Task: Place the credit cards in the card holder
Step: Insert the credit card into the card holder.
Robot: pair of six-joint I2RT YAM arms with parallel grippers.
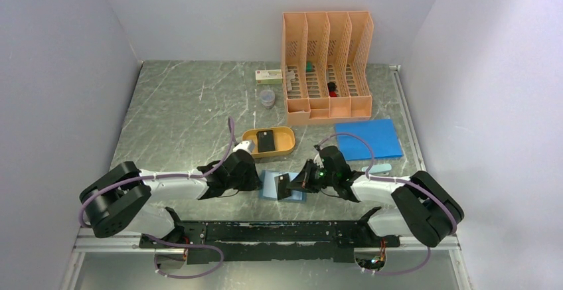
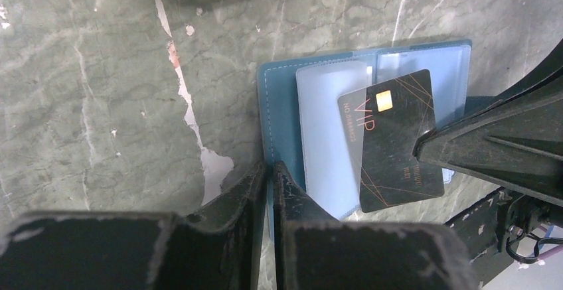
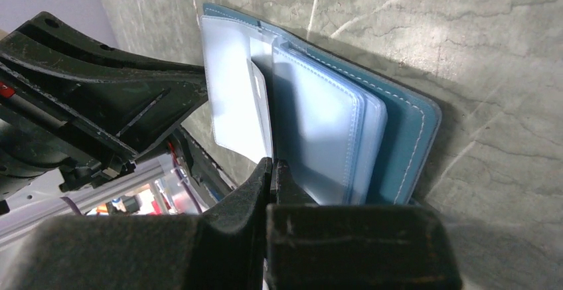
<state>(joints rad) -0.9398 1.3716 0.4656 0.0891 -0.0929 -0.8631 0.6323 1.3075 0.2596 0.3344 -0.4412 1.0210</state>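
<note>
The card (image 2: 395,137) sat slanted over the open holder (image 2: 282,104), one corner under a clear pocket (image 2: 325,137); our right gripper (image 3: 272,167) was clamped on it, our left gripper (image 2: 269,170) pinched the holder's edge.

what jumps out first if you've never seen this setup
A black VIP card pinched in the right gripper lies tilted over the open teal card holder, whose edge the left gripper clamps. Behind, an orange tray holds another dark card, before a tall orange file rack.
</note>
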